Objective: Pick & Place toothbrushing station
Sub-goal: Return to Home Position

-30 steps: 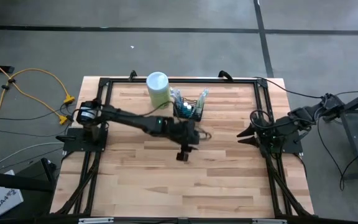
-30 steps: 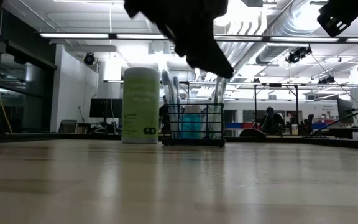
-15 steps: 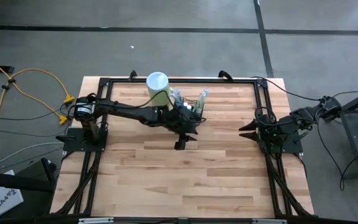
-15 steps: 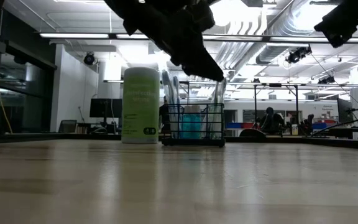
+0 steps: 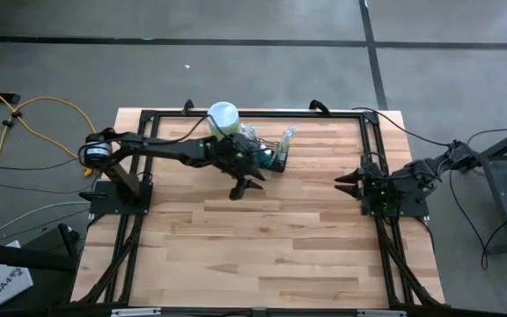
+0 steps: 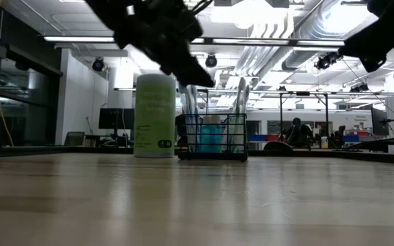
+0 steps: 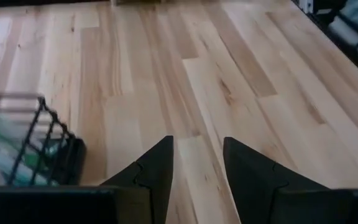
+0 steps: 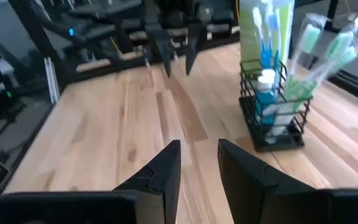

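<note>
The toothbrushing station (image 5: 272, 157) is a small black wire basket holding toothbrushes and a blue bottle. It stands on its base near the table's far edge, and also shows in the low view (image 6: 214, 139) and the right wrist view (image 8: 271, 109). My left gripper (image 5: 237, 191) is open and empty. It hangs above the table just near-left of the basket, whose corner shows in the left wrist view (image 7: 33, 146). My right gripper (image 5: 347, 183) is open and empty near the table's right edge.
A pale green canister with a white lid (image 5: 224, 122) stands just left of the basket, close to my left arm; it also shows in the low view (image 6: 154, 116). A black frame (image 5: 148, 123) runs around the table. Bare wood (image 5: 262, 255) lies toward the near edge.
My left gripper has gone toward the table's far and left edges, from in front of the basket to a spot beside its near-left corner, and its arm has drawn back with it. The basket and the canister have stayed in place.
</note>
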Robot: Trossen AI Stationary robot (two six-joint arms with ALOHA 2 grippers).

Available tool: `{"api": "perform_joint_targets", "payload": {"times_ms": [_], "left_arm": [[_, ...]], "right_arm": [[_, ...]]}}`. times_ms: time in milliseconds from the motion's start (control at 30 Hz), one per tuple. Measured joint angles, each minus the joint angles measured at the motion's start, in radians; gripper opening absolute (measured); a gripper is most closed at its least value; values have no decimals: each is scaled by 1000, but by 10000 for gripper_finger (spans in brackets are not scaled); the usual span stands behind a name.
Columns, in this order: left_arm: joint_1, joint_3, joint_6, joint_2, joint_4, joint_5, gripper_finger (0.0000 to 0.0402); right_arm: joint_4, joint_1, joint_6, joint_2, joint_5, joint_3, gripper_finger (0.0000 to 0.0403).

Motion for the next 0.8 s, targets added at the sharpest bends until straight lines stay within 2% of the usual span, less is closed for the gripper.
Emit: {"api": "perform_joint_targets", "payload": {"times_ms": [200, 400, 667, 800], "left_arm": [[21, -163, -25, -87, 114, 22, 137], [23, -260, -50, -134, 148, 26, 137], [11, -334, -89, -145, 266, 28, 137], [-2, -340, -98, -145, 271, 28, 137]], "right_arm": [[140, 0, -43, 0, -2, -77, 99], [163, 0, -36, 0, 0, -108, 99], [285, 0, -31, -9, -14, -185, 99], [397, 0, -31, -9, -70, -237, 99]]}}
